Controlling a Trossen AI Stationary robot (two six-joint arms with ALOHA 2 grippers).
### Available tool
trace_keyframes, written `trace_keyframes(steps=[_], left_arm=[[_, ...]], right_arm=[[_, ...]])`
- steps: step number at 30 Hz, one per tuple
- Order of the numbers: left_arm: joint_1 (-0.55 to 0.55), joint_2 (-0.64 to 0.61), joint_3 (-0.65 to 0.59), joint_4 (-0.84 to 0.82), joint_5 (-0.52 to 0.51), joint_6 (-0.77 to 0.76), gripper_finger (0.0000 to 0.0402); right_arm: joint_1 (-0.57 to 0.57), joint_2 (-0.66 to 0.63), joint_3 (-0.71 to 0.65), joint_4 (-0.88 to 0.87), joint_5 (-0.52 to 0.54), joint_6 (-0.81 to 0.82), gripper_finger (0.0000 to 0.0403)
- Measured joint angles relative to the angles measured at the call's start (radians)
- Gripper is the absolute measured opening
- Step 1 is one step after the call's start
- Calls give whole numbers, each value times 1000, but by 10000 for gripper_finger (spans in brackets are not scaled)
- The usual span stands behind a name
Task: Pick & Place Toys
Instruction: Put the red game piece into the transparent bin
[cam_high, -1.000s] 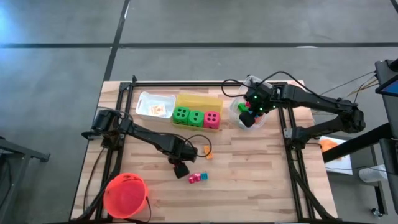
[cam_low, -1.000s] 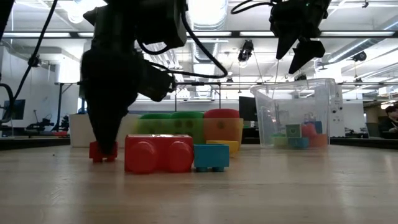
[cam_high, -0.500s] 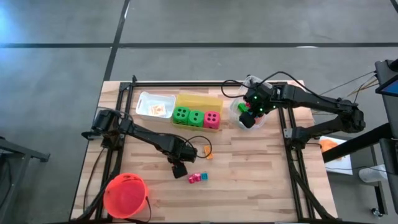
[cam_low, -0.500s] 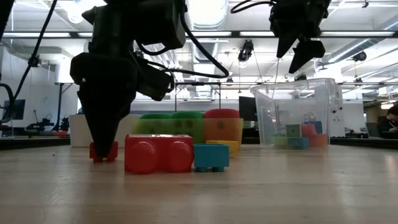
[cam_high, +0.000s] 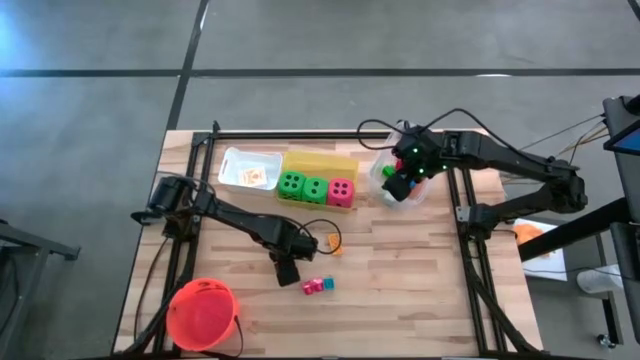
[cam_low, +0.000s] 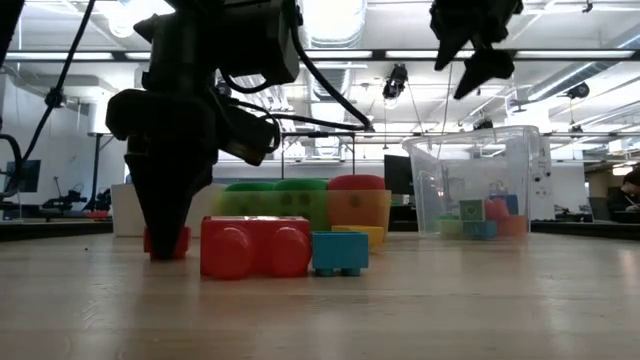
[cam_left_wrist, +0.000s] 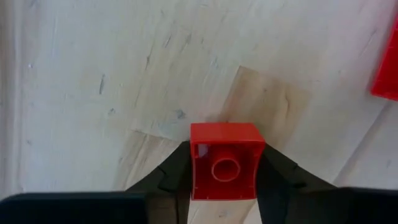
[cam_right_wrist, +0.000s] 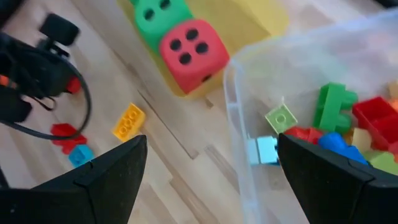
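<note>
While the clear bin (cam_right_wrist: 298, 99) holds mixed blocks (cam_right_wrist: 339, 118) under the wide-open right gripper (cam_right_wrist: 211, 168), the left gripper (cam_left_wrist: 225, 177), well apart from it, clamps a small red block (cam_left_wrist: 225, 160) beside a red-and-blue pair (cam_high: 318, 286).

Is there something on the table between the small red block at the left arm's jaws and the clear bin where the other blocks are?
Yes. From the small red block at the left gripper toward the clear bin, a larger red block, a blue block and a yellow block lie on the table. It is still down at table level, not above them.
</note>
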Motion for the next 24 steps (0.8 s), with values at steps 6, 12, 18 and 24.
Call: trace_keyframes(steps=[6,12,18,24], left_arm=[[30,-97,-1,-17,40,0,116],[111,-287,-1,92,81,-11,116],[262,-439,0,449,165,-78,116],[417,-463,0,891,334,-244,116]], right_arm=[[52,0,99,10,-14,-88,354],[178,0,213,73,-43,-311,354],[275,2,274,193,69,-433,354],[322,4,270,327,167,-574,354]])
